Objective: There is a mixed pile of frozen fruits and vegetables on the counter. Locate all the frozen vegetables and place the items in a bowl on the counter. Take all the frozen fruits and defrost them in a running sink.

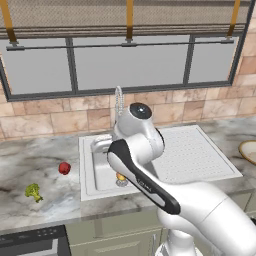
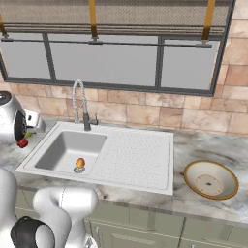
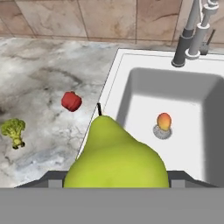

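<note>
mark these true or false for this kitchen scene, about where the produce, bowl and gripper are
1. The gripper holds a yellow-green pear. True.
2. An orange-red fruit lies in the sink by the drain. True.
3. The broccoli is in the bowl. False: it lies on the counter, left of the sink.
4. The small red piece is in the sink. False: it sits on the counter.
5. The bowl holds produce. False: none is in it.
</note>
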